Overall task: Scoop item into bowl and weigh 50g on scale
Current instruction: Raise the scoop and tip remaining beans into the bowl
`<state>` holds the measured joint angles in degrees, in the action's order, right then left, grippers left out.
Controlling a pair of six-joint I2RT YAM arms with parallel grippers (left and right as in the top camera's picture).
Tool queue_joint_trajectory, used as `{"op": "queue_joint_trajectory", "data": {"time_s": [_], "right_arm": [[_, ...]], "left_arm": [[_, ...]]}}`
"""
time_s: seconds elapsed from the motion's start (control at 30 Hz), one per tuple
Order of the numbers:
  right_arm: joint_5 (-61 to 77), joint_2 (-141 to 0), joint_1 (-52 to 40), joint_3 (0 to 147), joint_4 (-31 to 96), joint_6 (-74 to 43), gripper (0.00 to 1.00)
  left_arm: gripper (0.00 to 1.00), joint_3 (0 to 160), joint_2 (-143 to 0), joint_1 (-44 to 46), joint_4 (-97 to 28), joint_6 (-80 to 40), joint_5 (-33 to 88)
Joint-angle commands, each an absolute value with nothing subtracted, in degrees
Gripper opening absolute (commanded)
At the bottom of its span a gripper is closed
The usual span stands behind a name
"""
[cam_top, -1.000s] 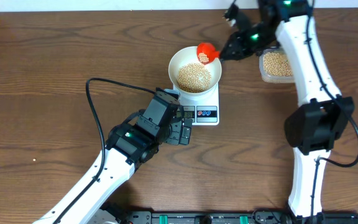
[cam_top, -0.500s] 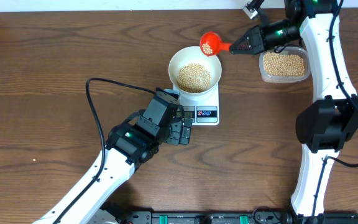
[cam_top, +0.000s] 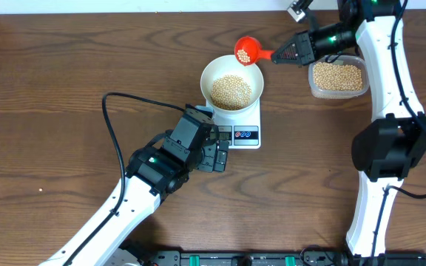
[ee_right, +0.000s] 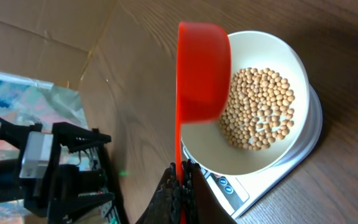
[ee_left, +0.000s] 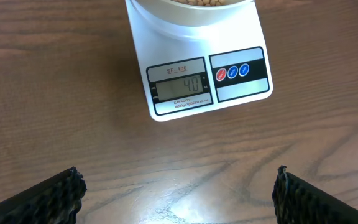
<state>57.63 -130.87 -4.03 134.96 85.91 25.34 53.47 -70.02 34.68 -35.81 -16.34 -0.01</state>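
Overhead check: found the bowl [cam_top: 207, 74] seated on the scale [cam_top: 251, 127] to register every addition, with a layer of beans [cam_top: 231, 91] covering its floor. Noted the red scoop [cam_top: 247, 51] at the bowl's far rim, carrying only a few beans, its handle pinched tight in the right gripper [cam_top: 278, 54]. Judged the small load deliberate, suited to topping up rather than bulk filling. Located the supply in the clear tub [cam_top: 313, 83] just right of the scale, near enough for short trips. From the right wrist, saw the scoop edge-on above the bowl, handle clamped between the fingertips [ee_right: 165, 202]; could not confirm its contents from that angle. Found the left gripper [cam_top: 219, 157] parked near the scale's front edge, fingers [ee_left: 48, 196] spread wide and holding nothing. Judged its purpose to be aiming the wrist camera at the display [ee_left: 180, 87]. Read that display as 40, with some doubt owing to small, slanted digits. Assessed the task as near its end, somewhat short of the 50 g target. Recommended tipping gently, a few beans at a time, to avoid overshooting and having to take beans back out.
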Motion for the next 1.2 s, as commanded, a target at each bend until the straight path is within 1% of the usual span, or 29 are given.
{"op": "queue_joint_trajectory", "data": {"time_s": [0.0, 0.53, 0.67, 0.9, 1.1, 1.17], "right_arm": [[56.0, -130.7, -5.2, 136.2, 85.9, 27.0, 0.01], [53.8, -130.7, -7.1, 136.2, 85.7, 29.5, 0.01], [50.2, -130.7, -7.8, 136.2, 85.7, 29.9, 0.01], [34.9, -130.7, -13.1, 136.2, 83.6, 29.8, 0.01], [13.3, -130.7, -20.2, 136.2, 79.7, 25.9, 0.01], [8.4, -130.7, -22.3, 136.2, 79.0, 25.0, 0.01]], "left_arm": [[0.98, 53.0, -70.0, 34.7, -36.0, -16.4, -0.7], [0.98, 53.0, -70.0, 34.7, -36.0, -16.4, -0.7], [0.99, 53.0, -70.0, 34.7, -36.0, -16.4, -0.7], [0.99, 53.0, -70.0, 34.7, -36.0, -16.4, -0.7], [0.98, 53.0, -70.0, 34.7, -36.0, -16.4, -0.7], [0.98, 53.0, -70.0, 34.7, -36.0, -16.4, -0.7]]}}
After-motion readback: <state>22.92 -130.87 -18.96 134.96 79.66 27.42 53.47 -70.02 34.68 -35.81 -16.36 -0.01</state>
